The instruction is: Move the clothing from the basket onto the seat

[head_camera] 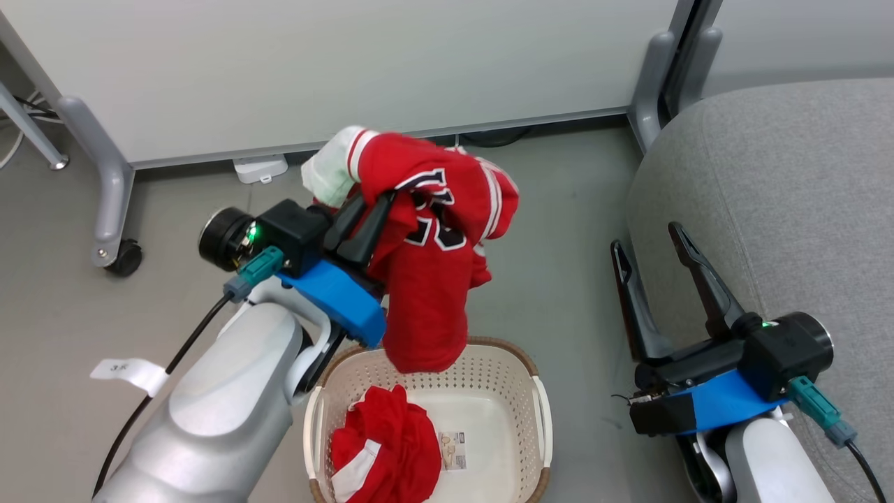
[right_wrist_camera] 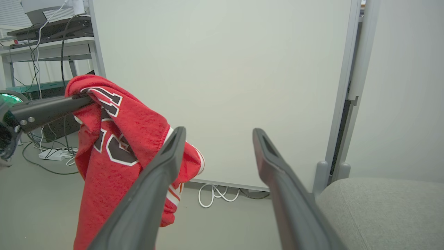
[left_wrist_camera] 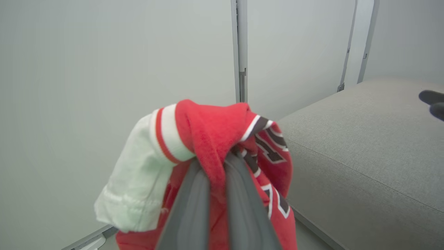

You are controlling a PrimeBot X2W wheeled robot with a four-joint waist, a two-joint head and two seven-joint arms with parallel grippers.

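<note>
At left, we see the left end effector (head_camera: 369,209) clenched on the soft red jersey (head_camera: 433,279), its cloth with black-and-white numerals draped below the grip and hanging just above the basket (head_camera: 520,356). This oval, perforated cream basket holds a second crumpled red garment (head_camera: 391,440). At right, the right end effector (head_camera: 646,237) stands released, jaws spread, beside the rounded grey fabric seat (head_camera: 789,195).
</note>
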